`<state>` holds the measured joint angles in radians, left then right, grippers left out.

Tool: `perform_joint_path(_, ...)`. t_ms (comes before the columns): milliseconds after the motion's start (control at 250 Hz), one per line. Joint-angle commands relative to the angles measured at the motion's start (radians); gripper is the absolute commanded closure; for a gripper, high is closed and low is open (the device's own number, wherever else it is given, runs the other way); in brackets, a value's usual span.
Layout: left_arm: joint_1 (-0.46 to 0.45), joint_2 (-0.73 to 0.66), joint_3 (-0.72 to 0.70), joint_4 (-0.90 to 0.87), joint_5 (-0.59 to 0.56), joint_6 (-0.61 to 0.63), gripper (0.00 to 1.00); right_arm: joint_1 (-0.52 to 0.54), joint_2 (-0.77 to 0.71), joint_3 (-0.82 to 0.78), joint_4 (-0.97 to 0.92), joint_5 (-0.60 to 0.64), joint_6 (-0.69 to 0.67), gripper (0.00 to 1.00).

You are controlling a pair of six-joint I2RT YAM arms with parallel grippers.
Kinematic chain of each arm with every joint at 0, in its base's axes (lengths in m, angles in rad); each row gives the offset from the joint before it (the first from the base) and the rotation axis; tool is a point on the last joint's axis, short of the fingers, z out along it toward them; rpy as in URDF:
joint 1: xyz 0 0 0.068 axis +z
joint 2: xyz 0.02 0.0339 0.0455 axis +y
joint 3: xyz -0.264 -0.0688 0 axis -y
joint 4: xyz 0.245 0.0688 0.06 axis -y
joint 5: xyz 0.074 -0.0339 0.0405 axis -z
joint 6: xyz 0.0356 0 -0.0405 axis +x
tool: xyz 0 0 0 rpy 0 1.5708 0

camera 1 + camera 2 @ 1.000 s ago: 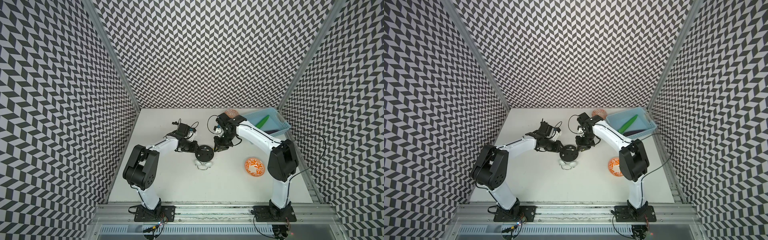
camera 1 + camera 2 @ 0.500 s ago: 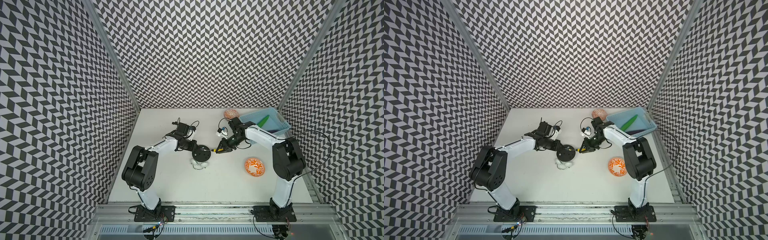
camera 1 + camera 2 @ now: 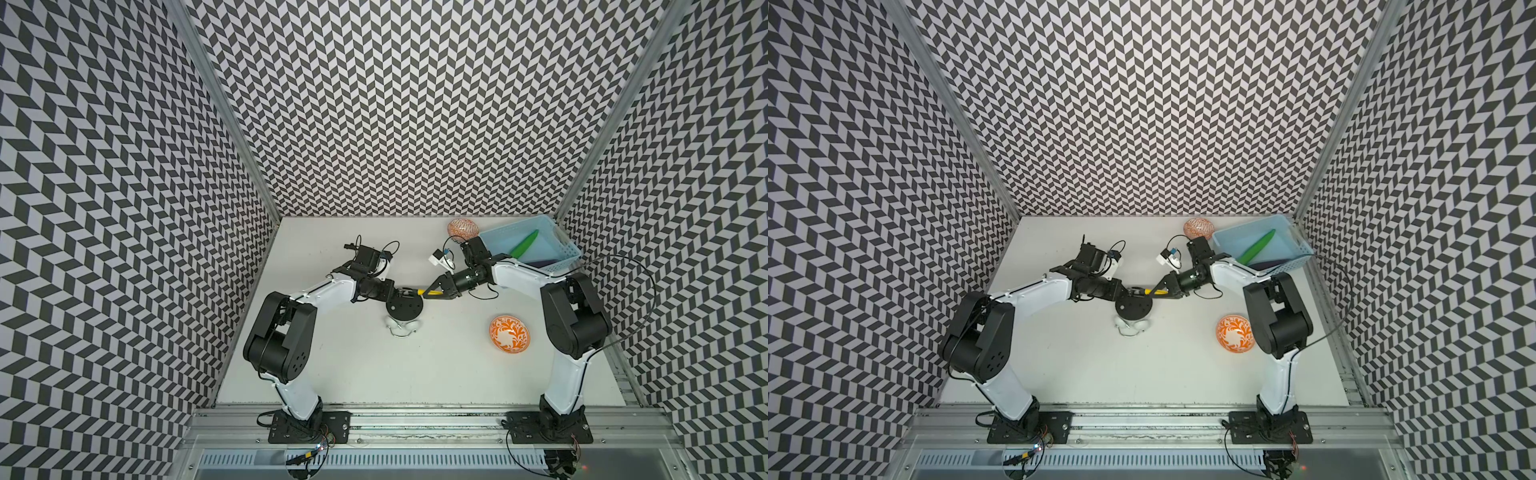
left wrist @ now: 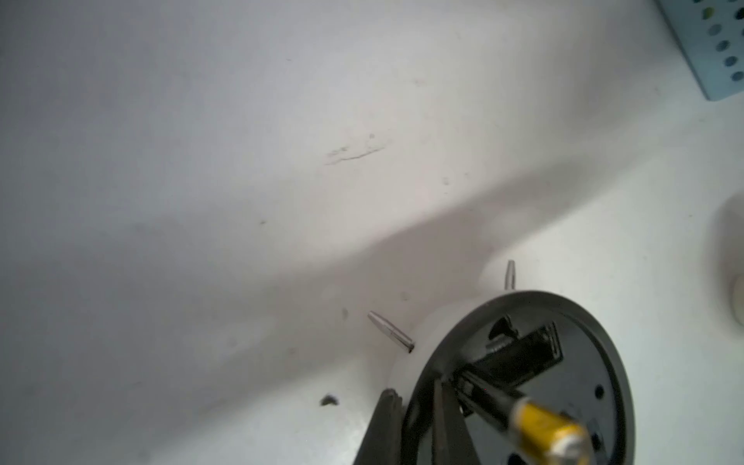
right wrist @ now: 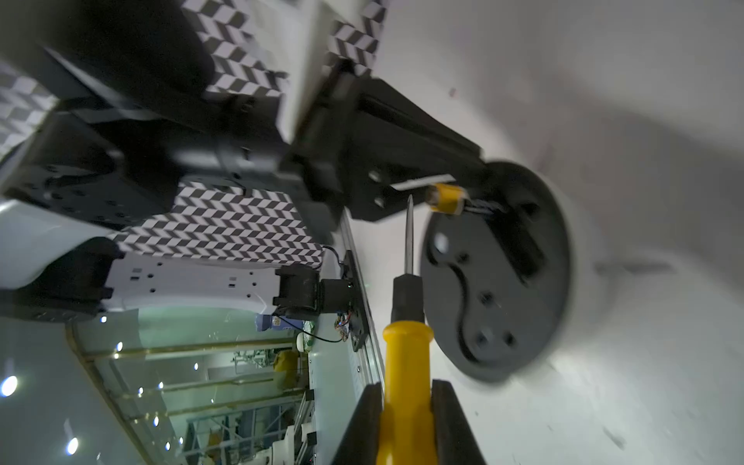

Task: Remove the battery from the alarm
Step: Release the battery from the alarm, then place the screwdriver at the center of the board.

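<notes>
Levering was the step in hand. The left end effector (image 4: 414,396) pinched the rim of the face-down alarm (image 3: 404,307) mid-desk, and the right end effector (image 5: 406,386) clamped the screwdriver (image 5: 404,358). The battery (image 4: 535,418) stood tilted, half out of its bay. It probably needed plucking clear next.

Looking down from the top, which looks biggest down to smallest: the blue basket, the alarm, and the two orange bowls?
1. blue basket
2. near orange bowl and alarm: they look about alike, so no ranking
3. far orange bowl: looks smallest, but it sits farther from the camera, so unsure
</notes>
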<state>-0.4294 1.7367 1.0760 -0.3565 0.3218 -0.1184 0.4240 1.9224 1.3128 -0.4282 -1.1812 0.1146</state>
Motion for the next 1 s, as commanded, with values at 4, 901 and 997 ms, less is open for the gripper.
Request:
perform_joint_path(4,-0.048,0.050,-0.039,-0.051,0.073,-0.009,0.86,0.036,-0.041,0.024,0.195,-0.142,0.010,1.00)
perform_joint_path(901,-0.252,0.025,0.257,-0.211,-0.306,-0.331,0.28,-0.232,-0.451,-0.473,0.133,0.565,0.212,1.00)
perform_joint_path(997,-0.258,0.073,0.294,-0.223,-0.313,-0.358,0.28,-0.232,-0.456,-0.482,0.126,0.577,0.209,1.00)
